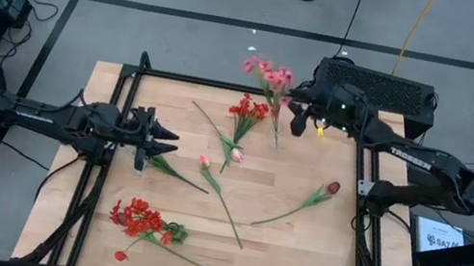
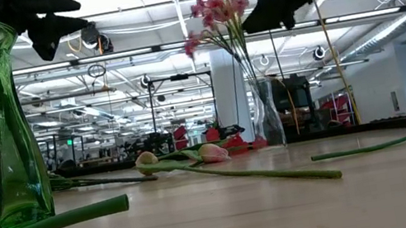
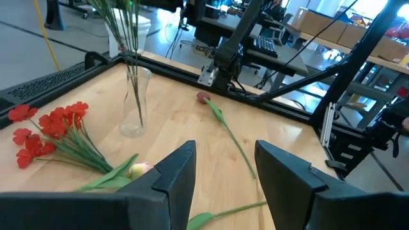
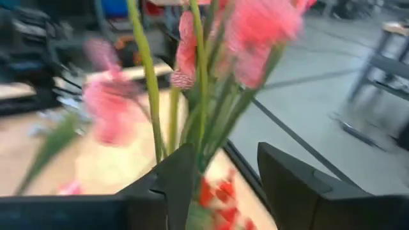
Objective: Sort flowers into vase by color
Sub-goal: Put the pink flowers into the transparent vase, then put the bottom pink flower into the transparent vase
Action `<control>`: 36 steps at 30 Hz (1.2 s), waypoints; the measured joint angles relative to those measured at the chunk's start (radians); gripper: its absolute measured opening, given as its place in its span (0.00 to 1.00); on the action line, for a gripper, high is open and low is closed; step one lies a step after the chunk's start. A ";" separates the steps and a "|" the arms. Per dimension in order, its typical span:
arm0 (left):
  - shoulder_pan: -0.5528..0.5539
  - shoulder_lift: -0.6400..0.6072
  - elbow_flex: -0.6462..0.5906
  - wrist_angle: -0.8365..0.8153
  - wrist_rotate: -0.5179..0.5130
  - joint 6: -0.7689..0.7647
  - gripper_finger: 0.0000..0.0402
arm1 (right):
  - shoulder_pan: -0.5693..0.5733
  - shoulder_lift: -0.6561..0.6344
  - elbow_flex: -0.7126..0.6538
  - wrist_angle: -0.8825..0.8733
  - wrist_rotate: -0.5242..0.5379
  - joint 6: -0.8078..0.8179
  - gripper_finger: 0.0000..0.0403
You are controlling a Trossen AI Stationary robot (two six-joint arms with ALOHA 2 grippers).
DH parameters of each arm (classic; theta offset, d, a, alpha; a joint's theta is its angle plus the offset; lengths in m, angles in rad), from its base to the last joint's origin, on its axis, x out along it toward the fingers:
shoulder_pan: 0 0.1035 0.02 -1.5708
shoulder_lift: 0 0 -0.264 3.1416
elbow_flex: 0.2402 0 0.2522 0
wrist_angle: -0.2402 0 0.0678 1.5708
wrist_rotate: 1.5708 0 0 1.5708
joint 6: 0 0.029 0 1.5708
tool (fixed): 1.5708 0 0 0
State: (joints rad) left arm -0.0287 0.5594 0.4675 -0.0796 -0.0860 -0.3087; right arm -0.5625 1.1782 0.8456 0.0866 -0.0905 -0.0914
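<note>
The right gripper (image 1: 297,114) hangs at the far edge of the wooden bench (image 1: 293,260), jaws released, just right of the upright pink blooms (image 1: 270,74) standing in the clear glass vase (image 3: 135,102). Left gripper (image 1: 160,139) waits released.

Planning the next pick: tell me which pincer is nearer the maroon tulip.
Right. The right pincer hovers by the pink flowers, nearer the maroon tulip; the left pincer sits across the table.

1. High view looks straight down on the whole table (image 1: 293,260).
2. Low view sits at table height, facing the room.
3. Wrist views look past each arm's fingers; both low and left wrist views share the clear vase (image 2: 270,123).
</note>
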 joint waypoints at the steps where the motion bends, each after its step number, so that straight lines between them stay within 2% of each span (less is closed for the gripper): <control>1: 0.000 0.000 0.000 -0.004 0.000 0.000 0.42 | 0.000 -0.009 0.027 -0.061 0.023 -0.005 0.42; 4: 0.000 0.000 0.000 -0.010 0.000 0.000 0.42 | 0.000 -0.036 0.105 -0.249 0.076 -0.007 0.44; 8: 0.000 0.000 0.000 -0.016 0.000 0.002 0.42 | 0.000 -0.072 0.212 -0.514 0.089 0.019 0.45; 12: 0.000 0.000 0.000 -0.017 0.001 0.008 0.42 | 0.001 -0.104 0.290 -0.723 0.089 0.191 0.43; 17: 0.000 0.000 0.000 -0.021 0.003 0.008 0.42 | 0.046 -0.147 0.300 -0.860 0.088 0.436 0.41; 21: 0.000 -0.008 0.000 -0.079 0.004 0.009 0.42 | 0.197 -0.159 0.300 -0.880 0.115 0.572 0.35; 26: 0.000 -0.044 0.000 -0.136 0.004 0.008 0.42 | 0.443 -0.111 0.300 -0.782 0.238 0.702 0.26; 31: 0.000 -0.077 0.000 -0.131 0.004 0.009 0.42 | 0.619 0.019 0.310 -0.660 0.339 0.776 0.18; 36: 0.000 -0.095 0.000 -0.132 0.023 0.010 0.42 | 0.696 0.214 0.412 -0.656 0.354 0.801 0.09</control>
State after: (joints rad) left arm -0.0286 0.4643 0.4675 -0.2115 -0.0634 -0.2989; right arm 0.1332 1.3921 1.2581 -0.5695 0.2638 0.7092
